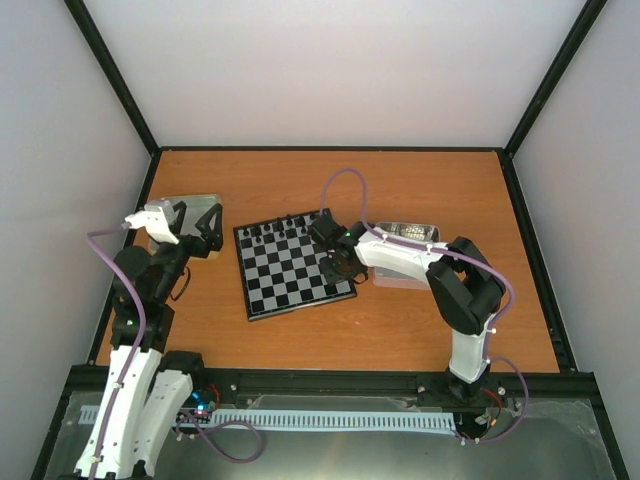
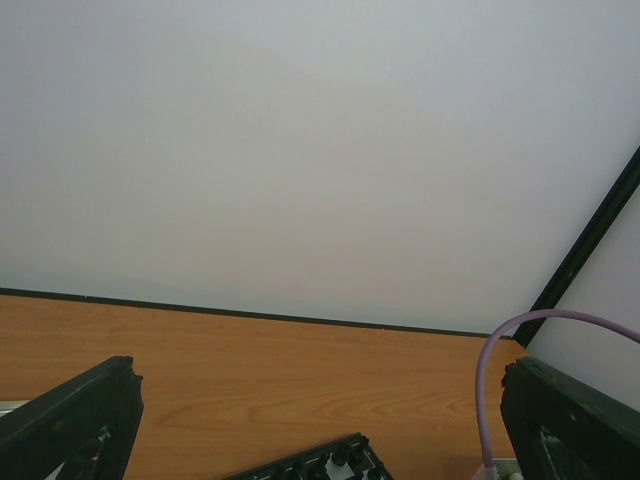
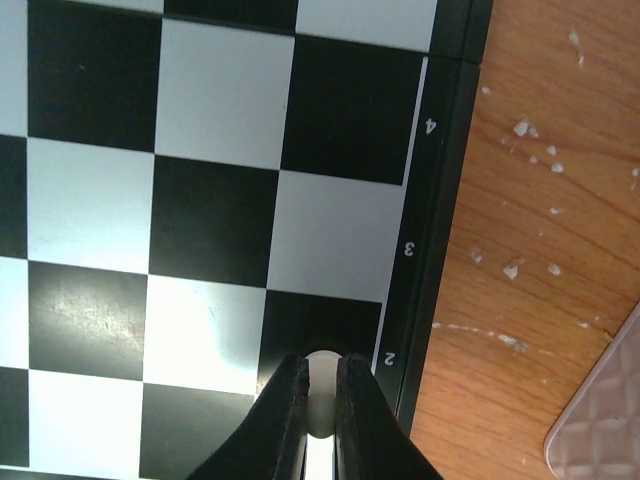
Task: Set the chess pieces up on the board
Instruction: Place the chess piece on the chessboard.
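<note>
Surroundings: plain white walls [image 1: 340, 70] with black frame posts close in an orange-brown wooden table [image 1: 400, 320].
Left tray: a silver metal tray [image 1: 200, 198] lies at the table's far left, partly hidden under the left arm; what it holds cannot be made out.
Left gripper: the left gripper [image 2: 318, 380] hangs above that tray, well apart from the board. Its two dark fingers [image 2: 70, 420] stand spread wide at either side of the left wrist view, with nothing between them.
Cable: a purple cable [image 2: 490, 400] loops up beside the right-hand finger in that same view.
Board: the board [image 1: 290, 275] lies flat at mid-table, turned slightly askew, between the two arms.
Black pieces: tiny black pieces [image 1: 285, 232] stand in rows along the board's far edge.
Right gripper: the right gripper [image 3: 320, 365] is down over the board's right edge, its fingers pinched together on a cream-white piece [image 3: 319, 400].
Piece position: it sits over the dark square next to the border mark 2, in the outermost column; whether its foot touches the board cannot be told.
Flecks: small white flecks [image 3: 520, 128] dot the bare wood just right of the board.
Right box: a clear, pinkish plastic box lies just beside the board's right side, partly under the right arm.
</note>
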